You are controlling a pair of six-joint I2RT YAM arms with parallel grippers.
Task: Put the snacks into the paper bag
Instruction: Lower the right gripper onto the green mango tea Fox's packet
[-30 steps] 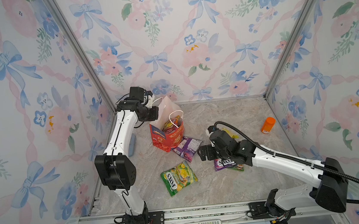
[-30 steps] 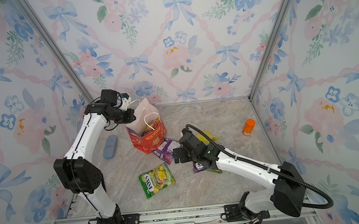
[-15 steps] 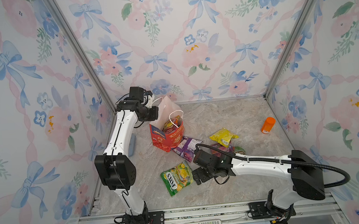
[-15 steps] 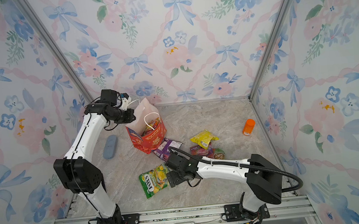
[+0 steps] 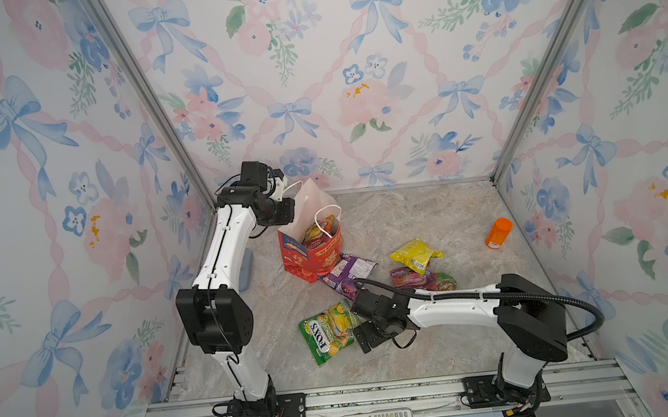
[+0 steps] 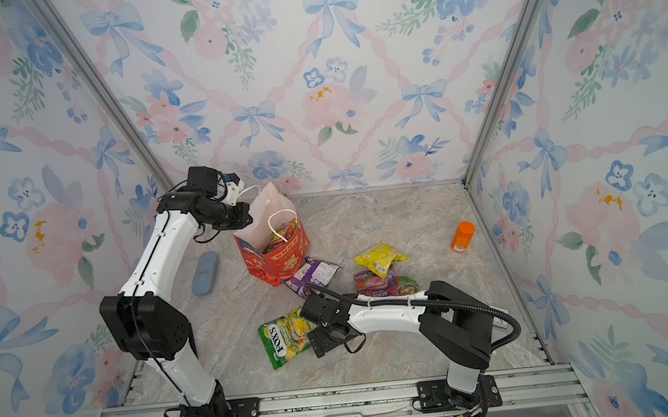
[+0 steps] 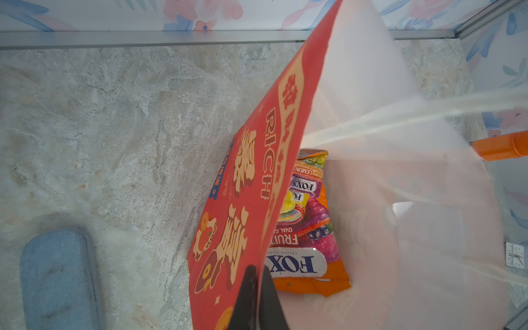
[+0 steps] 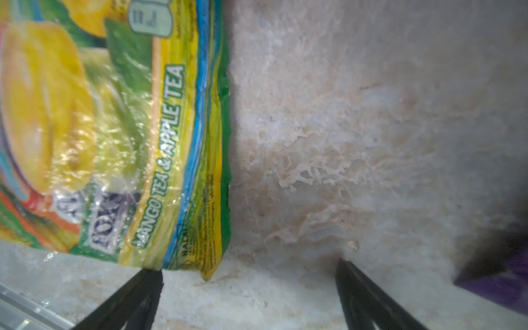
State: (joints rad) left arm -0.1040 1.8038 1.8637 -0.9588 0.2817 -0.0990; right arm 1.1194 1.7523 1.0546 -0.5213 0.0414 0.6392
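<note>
Left pincer (image 7: 255,275) clamped on red paper bag (image 5: 315,259) wall; bag upright at bench (image 5: 429,217) rear, orange FOX'S packet (image 7: 310,228) inside. Right pincer (image 8: 248,270) spread apart, empty, just beside green FOX'S packet (image 5: 329,332). Purple packet (image 5: 347,271) against bag's foot. Orange bottle (image 5: 498,233) well apart.

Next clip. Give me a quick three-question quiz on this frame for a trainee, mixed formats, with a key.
1. True or false: the left gripper is shut on a wall of the paper bag.
2. The open right gripper is at the edge of which packet? A) green FOX'S packet B) yellow packet C) purple packet
3. Fill in: the bottle near the right wall is ____.
Key: 1 true; 2 A; 3 orange.
</note>
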